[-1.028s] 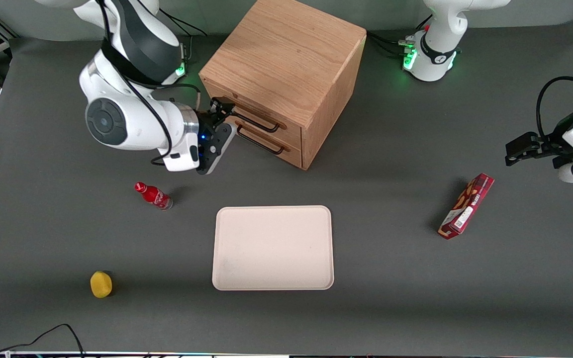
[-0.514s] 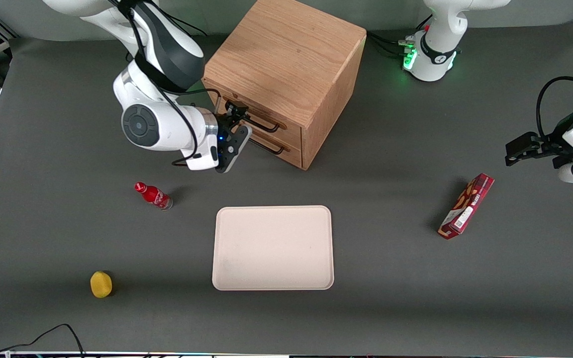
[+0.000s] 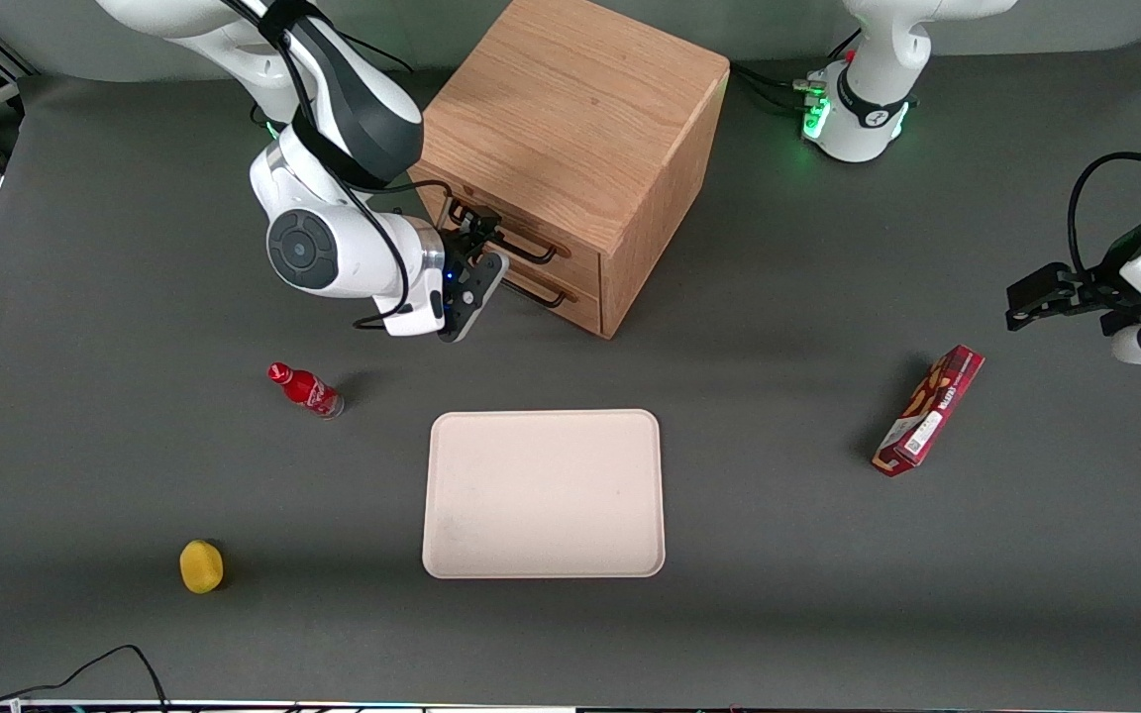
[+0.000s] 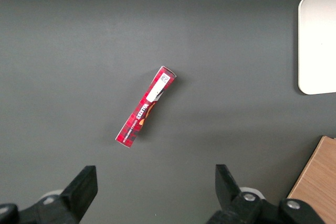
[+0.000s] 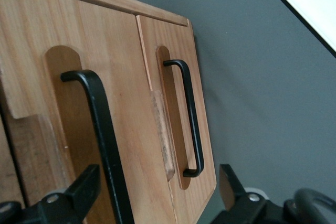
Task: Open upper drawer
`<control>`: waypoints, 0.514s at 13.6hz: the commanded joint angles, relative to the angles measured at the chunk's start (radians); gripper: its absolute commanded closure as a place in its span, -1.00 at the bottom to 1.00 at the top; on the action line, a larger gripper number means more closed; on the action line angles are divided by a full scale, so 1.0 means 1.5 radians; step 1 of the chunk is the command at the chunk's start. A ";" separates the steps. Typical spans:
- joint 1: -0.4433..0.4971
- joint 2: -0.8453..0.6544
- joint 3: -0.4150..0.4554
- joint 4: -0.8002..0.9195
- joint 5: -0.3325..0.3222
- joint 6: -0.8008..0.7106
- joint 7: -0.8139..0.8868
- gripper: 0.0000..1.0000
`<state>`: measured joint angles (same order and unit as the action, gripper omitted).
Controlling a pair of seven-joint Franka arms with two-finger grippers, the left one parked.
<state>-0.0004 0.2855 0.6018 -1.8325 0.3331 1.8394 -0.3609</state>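
Observation:
The wooden cube cabinet (image 3: 570, 109) stands at the back of the table. Its upper drawer (image 3: 521, 230) looks shut, with its long black wire handle (image 3: 516, 246) across the front. The bottom drawer (image 3: 556, 287) sits below with a matching handle. My right gripper (image 3: 480, 230) is open, right in front of the upper drawer at the end of its handle nearer the working arm. In the right wrist view the upper handle (image 5: 102, 140) runs down between the open fingers of the gripper (image 5: 157, 195), close to one finger (image 5: 84, 187). The bottom drawer's handle (image 5: 191, 119) lies alongside.
A cream tray (image 3: 543, 492) lies nearer the front camera than the cabinet. A small red bottle (image 3: 306, 389) lies near the working arm, and a yellow object (image 3: 201, 565) nearer the front edge. A red snack box (image 3: 929, 409) lies toward the parked arm's end.
My right arm has swung in toward the cabinet, bringing the open gripper from beside the cabinet's front corner up to the upper drawer's handle. The drawers have not moved.

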 commanded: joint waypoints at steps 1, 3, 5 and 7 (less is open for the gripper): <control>-0.009 -0.030 0.012 -0.037 0.026 0.026 -0.018 -1.00; -0.008 -0.030 0.012 -0.046 0.026 0.044 -0.018 -1.00; -0.008 -0.029 0.012 -0.050 0.024 0.049 -0.022 -1.00; -0.012 -0.028 0.003 -0.046 0.018 0.050 -0.051 -1.00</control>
<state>-0.0026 0.2761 0.6151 -1.8737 0.3391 1.8955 -0.3759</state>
